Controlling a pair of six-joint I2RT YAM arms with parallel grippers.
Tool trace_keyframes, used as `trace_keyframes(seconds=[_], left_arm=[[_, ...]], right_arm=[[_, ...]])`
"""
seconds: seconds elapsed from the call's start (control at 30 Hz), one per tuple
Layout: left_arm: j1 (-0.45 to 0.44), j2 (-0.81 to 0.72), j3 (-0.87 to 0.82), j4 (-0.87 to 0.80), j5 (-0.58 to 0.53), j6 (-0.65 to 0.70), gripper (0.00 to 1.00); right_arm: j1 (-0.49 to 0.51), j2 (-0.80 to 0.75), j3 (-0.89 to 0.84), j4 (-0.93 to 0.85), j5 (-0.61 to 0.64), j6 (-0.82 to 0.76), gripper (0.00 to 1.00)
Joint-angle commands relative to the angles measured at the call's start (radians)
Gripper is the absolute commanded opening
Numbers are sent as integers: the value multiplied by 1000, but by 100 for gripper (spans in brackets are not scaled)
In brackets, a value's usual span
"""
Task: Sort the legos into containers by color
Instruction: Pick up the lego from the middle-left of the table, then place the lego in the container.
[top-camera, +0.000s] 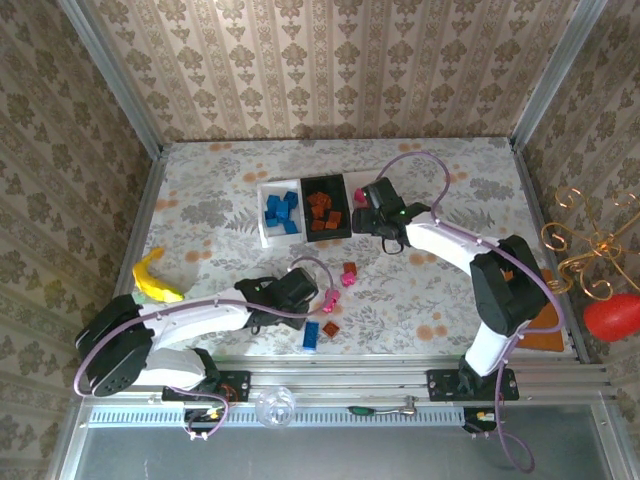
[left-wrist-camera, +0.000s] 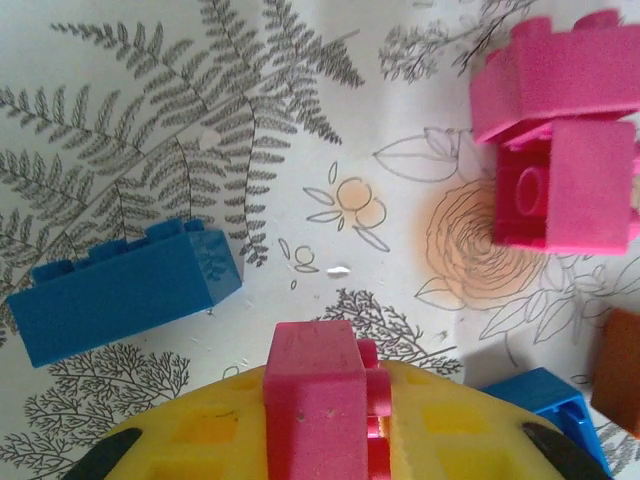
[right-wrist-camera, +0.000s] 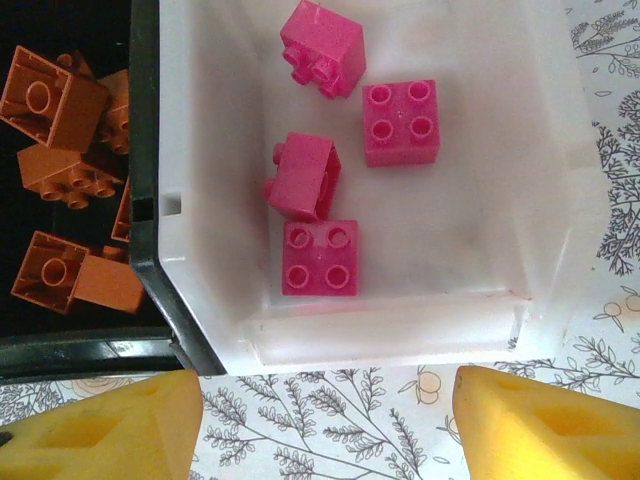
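My left end effector (left-wrist-camera: 322, 445) was clamped tight on a pink brick (left-wrist-camera: 318, 385), low over the worktop (left-wrist-camera: 300, 120) near the middle of its near edge. Loose bricks lay around it: a blue brick (left-wrist-camera: 120, 290) on one side, two pink ones (left-wrist-camera: 565, 190) touching each other on the other, and close by a second blue brick (left-wrist-camera: 545, 400) just beside an orange-brown brick (left-wrist-camera: 622, 370).

My right end effector (right-wrist-camera: 330, 430) hung with its fingers spread wide and nothing between them, over the near rim of a white tray (right-wrist-camera: 545, 200) past the middle of the worktop toward the far edge. Four pink bricks (right-wrist-camera: 320, 258) lay in that tray. The black tray (right-wrist-camera: 145, 150) joined to it held orange-brown bricks (right-wrist-camera: 55, 110), and the other white tray (top-camera: 263, 215) beyond held blue bricks (top-camera: 282, 210).
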Motion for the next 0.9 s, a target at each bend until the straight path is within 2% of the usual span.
trace_keyframes(seconds=[0.0,0.17,0.4,0.6,0.87], left_arm=[[61,-42,100,62,74,52,26],[176,78,275,173,229,110,26],[273,418,639,241,343,152,24],[304,670,956,189,368,168,24],[327,903,1237,117,370,150,29]], right_arm=[[-1,-83,-71,16,22,30,69],[-1,-147,-162,31,34,58,69],[5,-236,-284,29,40,91,69],[27,-286,-347,18,43,104,69],[58,-317,-376,7,50,116,69]])
